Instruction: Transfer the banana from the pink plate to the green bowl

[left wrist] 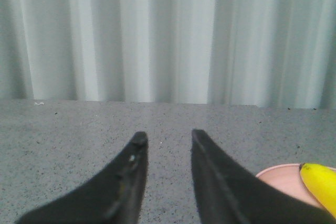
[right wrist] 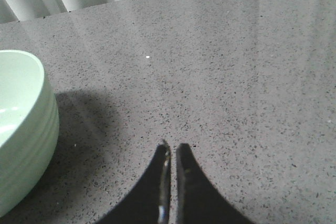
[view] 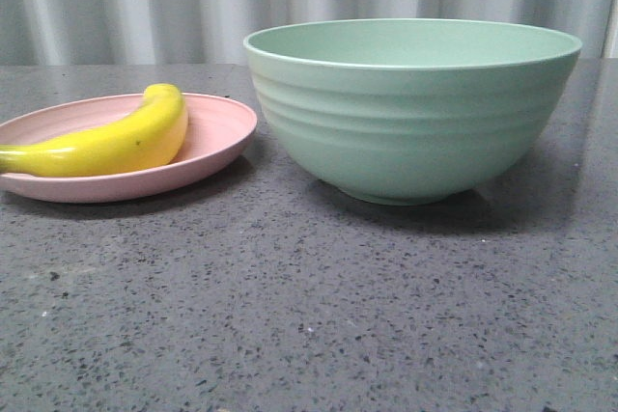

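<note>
Front view: banana [view: 116, 142] lies on pink plate [view: 217, 137], green bowl [view: 410, 108] beside it. My left gripper [left wrist: 167, 139] is parted and empty, my right gripper [right wrist: 172, 148] nearly closed and empty.

1. The banana [view: 116, 142] has a smooth, glossy bright-yellow skin that catches soft highlights along its curve, with a greenish tint at the stem end.
2. The pink plate [view: 217, 137] looks matt, like moulded plastic, pale pink with faint concentric rings.
3. The green bowl [view: 410, 113] has the same matt, plastic-like finish in pale mint, with shallow horizontal ridges around its outside and a smooth inside.
4. The bench [view: 309, 315] is a grey, stone-like top, speckled dark and light, smooth with a slight sheen.
5. The left pincer [left wrist: 167, 139] and right pincer [right wrist: 172, 148] have smooth black fingers, dull to faintly shiny.
6. The corrugated wall [left wrist: 157, 35] behind the bench's far edge is pale grey-white, with a soft sheen.
</note>
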